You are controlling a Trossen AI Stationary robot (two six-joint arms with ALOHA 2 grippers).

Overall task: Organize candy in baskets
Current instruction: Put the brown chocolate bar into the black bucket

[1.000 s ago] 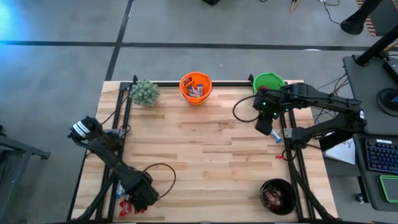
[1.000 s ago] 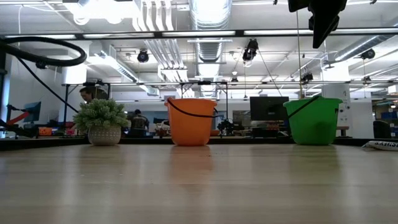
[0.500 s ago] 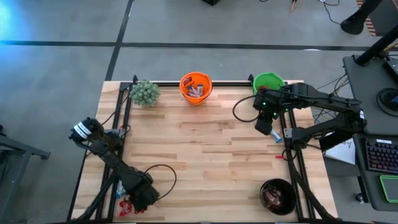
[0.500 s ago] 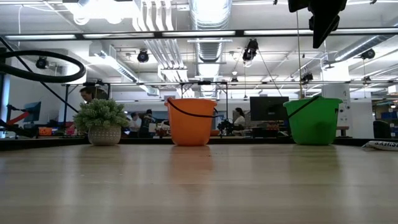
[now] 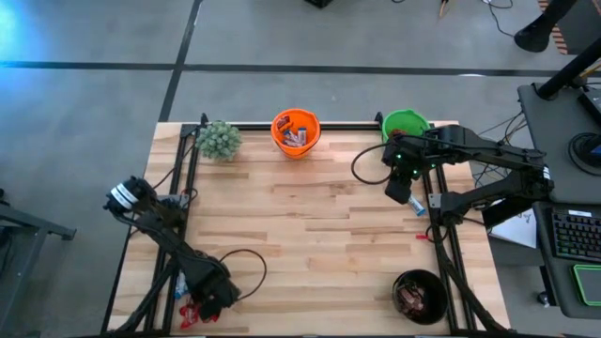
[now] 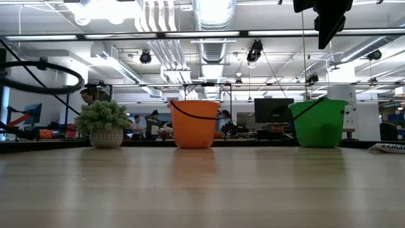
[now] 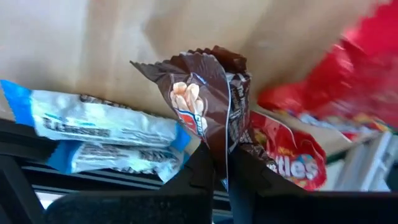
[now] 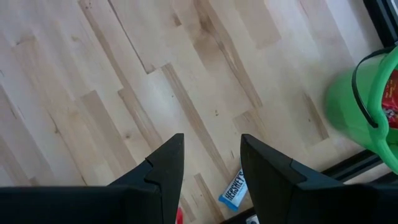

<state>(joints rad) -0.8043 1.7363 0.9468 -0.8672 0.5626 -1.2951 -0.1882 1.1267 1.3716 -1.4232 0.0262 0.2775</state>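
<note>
My left gripper is at the table's near left corner, shut on a dark brown candy in a pile of candy. Around it lie light blue-and-white bars and red ones. My right gripper hangs open and high over the far right of the table, holding nothing. A blue candy lies below it by the right rail. The orange basket and the green basket stand at the far edge, the black basket at the near right. My left gripper pinches the brown candy's wrapper between its two fingers, which come slanting down from above. The wrapper is creased lengthwise where they meet, and the rest sticks out past the fingertips. I cannot tell whether it is clear of the candies under it.
A fuzzy green plant stands at the far left. Black rails run along the left and right sides. A small red cable end lies by the right rail. The middle of the wooden table is bare.
The left arm's cable loop has sunk at the left of the low view, as the left gripper settled a little lower over the candy pile. The right arm has kept still.
</note>
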